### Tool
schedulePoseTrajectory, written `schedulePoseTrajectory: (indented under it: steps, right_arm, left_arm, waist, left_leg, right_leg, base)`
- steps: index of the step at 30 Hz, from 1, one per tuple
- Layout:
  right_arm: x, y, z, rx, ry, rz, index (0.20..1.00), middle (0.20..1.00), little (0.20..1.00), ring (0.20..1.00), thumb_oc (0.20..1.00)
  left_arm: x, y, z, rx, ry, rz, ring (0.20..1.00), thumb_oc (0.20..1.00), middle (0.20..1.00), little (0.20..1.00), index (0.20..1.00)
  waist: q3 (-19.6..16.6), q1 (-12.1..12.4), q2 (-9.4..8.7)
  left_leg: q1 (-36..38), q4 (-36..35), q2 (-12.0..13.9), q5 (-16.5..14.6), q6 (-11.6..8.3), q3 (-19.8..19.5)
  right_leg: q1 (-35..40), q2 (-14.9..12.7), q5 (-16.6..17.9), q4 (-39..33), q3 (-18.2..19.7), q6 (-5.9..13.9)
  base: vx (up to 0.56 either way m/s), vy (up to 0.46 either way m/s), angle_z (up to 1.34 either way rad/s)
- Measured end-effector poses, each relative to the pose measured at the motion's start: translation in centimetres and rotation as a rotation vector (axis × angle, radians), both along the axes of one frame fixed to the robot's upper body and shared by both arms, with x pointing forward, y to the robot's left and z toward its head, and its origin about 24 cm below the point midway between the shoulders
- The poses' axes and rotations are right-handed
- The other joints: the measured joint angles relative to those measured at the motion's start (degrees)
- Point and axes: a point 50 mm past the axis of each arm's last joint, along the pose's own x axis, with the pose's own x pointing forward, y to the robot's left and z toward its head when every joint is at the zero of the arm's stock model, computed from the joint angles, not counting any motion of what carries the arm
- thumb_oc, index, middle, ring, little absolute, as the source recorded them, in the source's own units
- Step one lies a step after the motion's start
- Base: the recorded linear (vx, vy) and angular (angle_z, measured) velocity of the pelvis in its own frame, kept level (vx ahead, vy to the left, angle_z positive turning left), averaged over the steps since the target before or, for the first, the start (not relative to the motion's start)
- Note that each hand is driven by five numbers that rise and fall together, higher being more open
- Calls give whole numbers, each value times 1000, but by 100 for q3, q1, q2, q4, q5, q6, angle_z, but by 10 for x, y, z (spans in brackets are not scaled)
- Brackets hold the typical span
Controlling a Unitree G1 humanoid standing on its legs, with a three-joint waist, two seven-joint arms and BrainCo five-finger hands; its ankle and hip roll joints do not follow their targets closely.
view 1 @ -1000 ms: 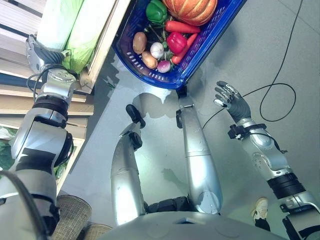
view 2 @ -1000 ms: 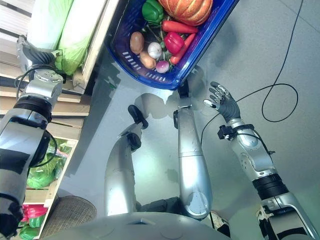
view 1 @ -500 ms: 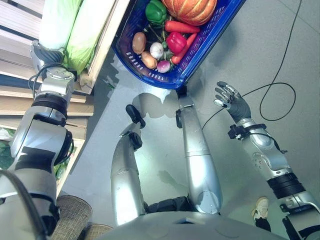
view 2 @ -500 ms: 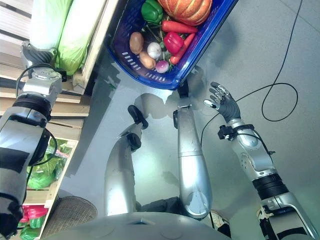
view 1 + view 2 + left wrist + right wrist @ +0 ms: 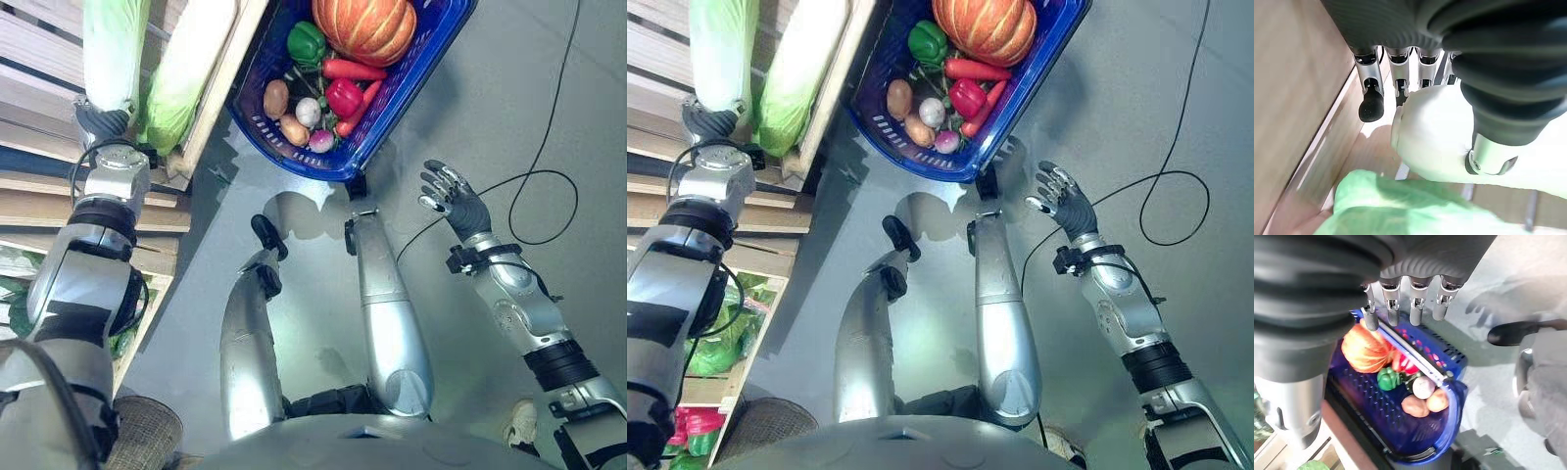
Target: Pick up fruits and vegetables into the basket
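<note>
Left wrist view showed the left hand (image 5: 1415, 73), fingers curled round the white stem end of a long pale-green cabbage (image 5: 111, 54) lying lengthwise in the wooden crate (image 5: 220, 83), leafy end away from the hand. Right hand (image 5: 453, 199) hung over the floor with fingers loosely spread, holding nothing, beside the blue plastic basket (image 5: 387, 108) of vegetables.

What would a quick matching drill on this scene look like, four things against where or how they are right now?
Things:
1. pumpkin
2. left hand
3. right hand
4. cabbage

States:
a. open, raised over the bare floor
b. lying in the wooden crate beside the basket
c. at the far end of the blue basket
d. fingers curling round a pale cabbage base inside the crate

Pairs: 1-c, 2-d, 3-a, 4-b
</note>
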Motion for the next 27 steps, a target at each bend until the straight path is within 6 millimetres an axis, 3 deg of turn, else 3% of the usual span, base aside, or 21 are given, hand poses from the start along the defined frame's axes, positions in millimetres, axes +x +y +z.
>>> schedulePoseTrajectory:
  steps: [8, 16, 19, 24, 27]
  right_arm:
    - [-25, -8, -14, -6, 41, -9, 1000, 1000, 1000, 1000, 1000]
    - [-39, -13, -13, 27, 6, 10, 1000, 1000, 1000, 1000, 1000]
    - [-41, -13, -9, 83, -20, 41, 1000, 1000, 1000, 1000, 1000]
    - [-38, -4, -3, 207, -66, 117, 1000, 1000, 1000, 1000, 1000]
    - [-34, 8, 14, 216, -143, 183, 1000, 1000, 1000, 1000, 1000]
  left_arm:
    - [-19, -20, -29, -54, -148, -193, 200, 200, 200, 200, 200]
    - [-66, -53, -75, -51, -192, -401, 200, 200, 200, 200, 200]
    - [-82, -62, -75, 40, -196, -470, 200, 200, 200, 200, 200]
    - [-91, -78, -66, 185, -199, -615, 200, 200, 200, 200, 200]
    - [-94, -90, -61, 265, -187, -715, 200, 200, 200, 200, 200]
  waist:
    - [16, 221, 35]
    - [39, 721, 100]
    - [53, 939, 127]
    - [55, 1165, 129]
    - [55, 1251, 129]
  left_leg:
    - [728, -394, -27, 118, -45, -84]
    - [1432, -921, -58, 345, -78, -333]
    - [1650, -1029, -67, 406, -79, -461]
    - [1985, -1192, -47, 470, -72, -601]
    - [2179, -1274, -27, 473, -65, -682]
  right_leg:
    - [717, -24, -46, -210, -165, -9]
    - [1511, -62, -54, -543, -536, -18]
    - [1811, -94, -57, -629, -687, -16]
    - [2292, -130, -49, -829, -936, -11]
    - [2556, -119, -49, -938, -1038, -12]
  base:
    - [-26, -75, 4]
    - [-52, -160, 15]
    - [-86, -185, 18]
    - [-25, -177, 17]
    - [8, -126, 10]
